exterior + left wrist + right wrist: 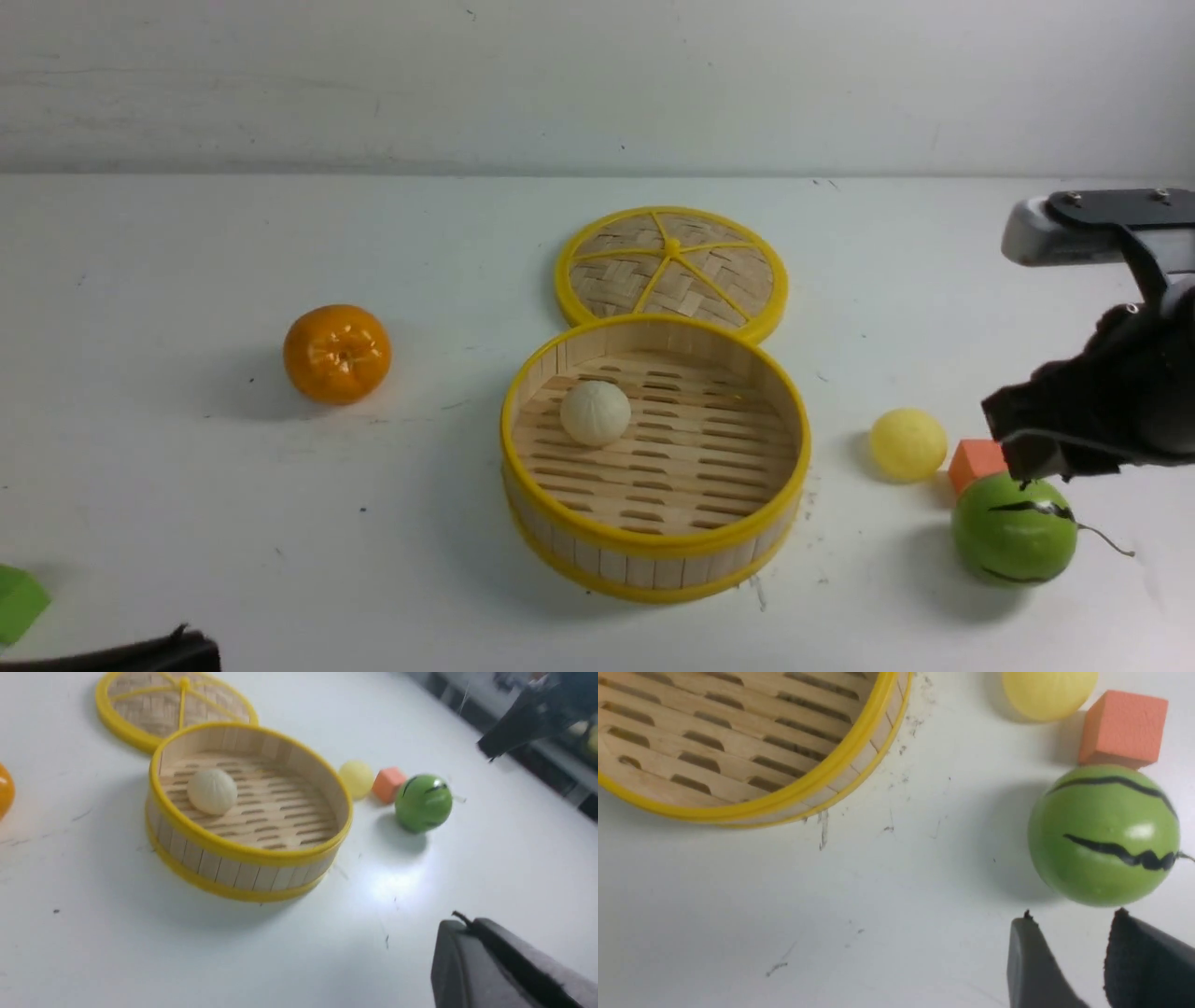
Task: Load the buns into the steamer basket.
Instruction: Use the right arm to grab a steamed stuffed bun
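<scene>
Right gripper (1071,926): jaws part open, empty, above the glossy striped green ball (1013,528). Your pale yellow matte bun (907,444) lies on the white table (187,513) just past that ball from the claw, toward the round bamboo steamer basket (653,543). Right arm's nearer; left gripper (467,926) is closed, well apart. Off-white round bun (595,412) already sits inside the basket.

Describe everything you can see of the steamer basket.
The steamer basket is a round, shallow tub of pale bamboo-like slats, with an upright slatted wall, a slotted floor and yellow rims top and bottom. It stands upright, uncovered, on the table. One cream bun rests on its floor, left of centre. The lid lies flat behind it; whether they touch cannot be told.
</scene>
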Tool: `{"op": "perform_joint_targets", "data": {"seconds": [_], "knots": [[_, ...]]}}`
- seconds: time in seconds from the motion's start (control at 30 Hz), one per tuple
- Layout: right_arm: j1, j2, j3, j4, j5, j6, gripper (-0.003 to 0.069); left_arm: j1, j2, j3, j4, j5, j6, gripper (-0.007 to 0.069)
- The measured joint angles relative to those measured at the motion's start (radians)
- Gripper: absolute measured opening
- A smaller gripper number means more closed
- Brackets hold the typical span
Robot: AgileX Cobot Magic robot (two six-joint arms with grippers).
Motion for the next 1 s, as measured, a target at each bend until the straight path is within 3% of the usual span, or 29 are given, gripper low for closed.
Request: {"op": "perform_joint_targets", "data": {"seconds": [0.23, 0.67, 1.0], "knots": [[0.0, 0.204, -0.087, -0.047, -0.042, 0.002, 0.0241, 0.0, -0.255, 0.186, -0.025, -0.131, 0.004, -0.0013], [-0.068, 0.551, -0.365, -0.039, -0.045, 0.01, 0.0267, 0.0, -0.151, 0.204, -0.027, -0.122, 0.004, -0.0013], [-0.069, 0.64, -0.398, -0.08, -0.066, 0.014, 0.0267, 0.0, -0.15, 0.204, -0.032, -0.122, 0.004, -0.0013]]}}
